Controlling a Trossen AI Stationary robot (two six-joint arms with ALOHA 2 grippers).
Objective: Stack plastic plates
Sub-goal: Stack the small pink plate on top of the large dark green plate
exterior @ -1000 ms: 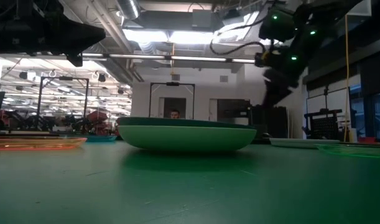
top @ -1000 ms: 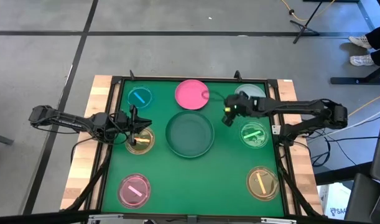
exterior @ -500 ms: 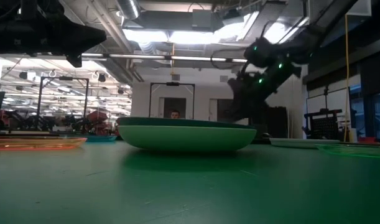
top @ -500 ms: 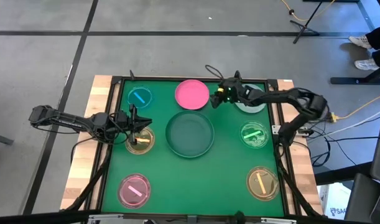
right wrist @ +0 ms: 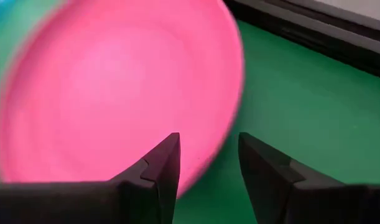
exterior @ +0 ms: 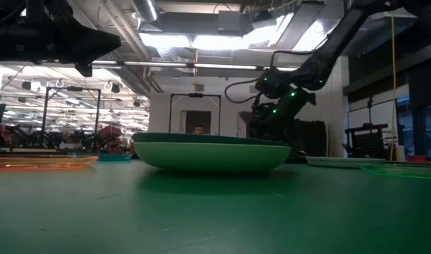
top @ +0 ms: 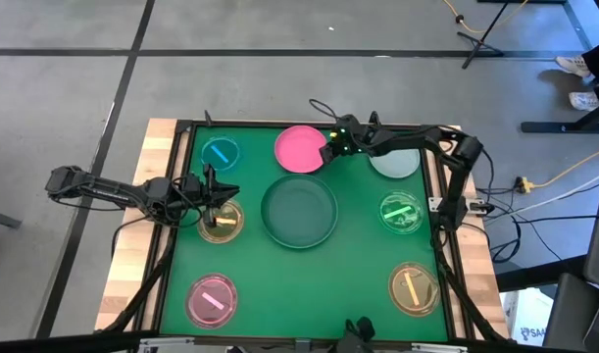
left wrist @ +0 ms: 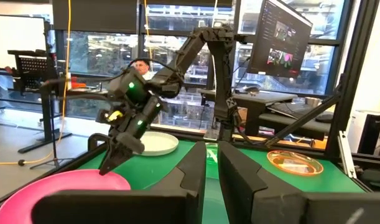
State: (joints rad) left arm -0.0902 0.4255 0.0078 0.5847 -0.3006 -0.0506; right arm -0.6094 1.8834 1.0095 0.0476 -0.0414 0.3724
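Note:
The pink plate (top: pixel 300 147) lies flat near the far edge. My right gripper (top: pixel 328 150) is open at its right rim, one finger over the plate and one over the mat in the right wrist view (right wrist: pixel 207 149). I cannot tell whether the fingers touch the rim. The dark green plate (top: pixel 299 212) sits at the centre on a light green one (exterior: pixel 211 156). The pale grey-green plate (top: pixel 397 162) lies in the far right corner. My left gripper (top: pixel 214 190) is shut, hovering at the far side of the small orange plate (top: pixel 221 220).
Small translucent plates lie flat on the green mat: blue (top: pixel 220 153) far left, pink (top: pixel 212 299) near left, green (top: pixel 401 212) right, yellow (top: pixel 414 286) near right. A raised black frame (top: pixel 181 196) borders the mat. A person sits beyond the table (left wrist: pixel 139 64).
My right gripper has swung from beside the small green plate toward the far edge and left, past the grey-green plate, and has come down at the pink plate's right rim. The plates have stayed where they were.

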